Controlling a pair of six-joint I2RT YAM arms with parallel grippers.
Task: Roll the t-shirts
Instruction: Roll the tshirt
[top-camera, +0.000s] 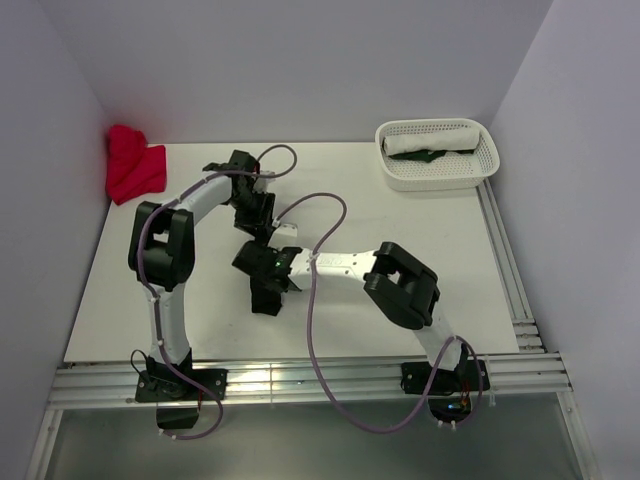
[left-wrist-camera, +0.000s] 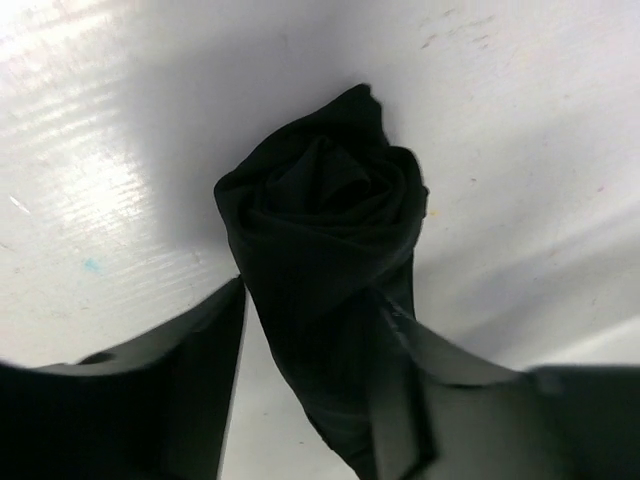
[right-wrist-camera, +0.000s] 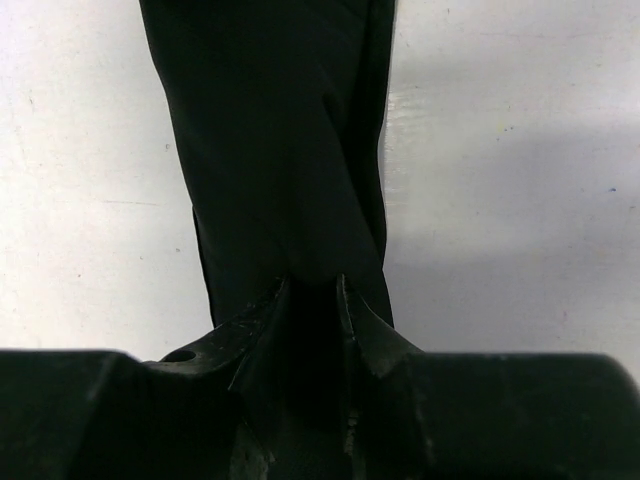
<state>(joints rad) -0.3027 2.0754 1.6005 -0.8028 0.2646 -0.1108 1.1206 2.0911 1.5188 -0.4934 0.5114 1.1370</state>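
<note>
The black t-shirt (left-wrist-camera: 325, 215) is a tight roll on the white table; its spiral end faces the left wrist view. My left gripper (left-wrist-camera: 312, 300) straddles the roll with its jaws apart: the right finger (left-wrist-camera: 420, 370) touches the cloth and bare table shows beside the left finger (left-wrist-camera: 200, 360). My right gripper (right-wrist-camera: 312, 285) is shut on the middle of the black roll (right-wrist-camera: 280, 150), which runs straight away from it. In the top view both grippers, left (top-camera: 262, 226) and right (top-camera: 268, 290), meet mid-table and hide most of the roll. A crumpled red t-shirt (top-camera: 133, 165) lies at the back left.
A white lattice basket (top-camera: 485, 160) stands at the back right and holds a white rolled cloth (top-camera: 435, 139) and a dark green one (top-camera: 428, 156). White walls close the left, back and right sides. Metal rails (top-camera: 300, 380) run along the near edge.
</note>
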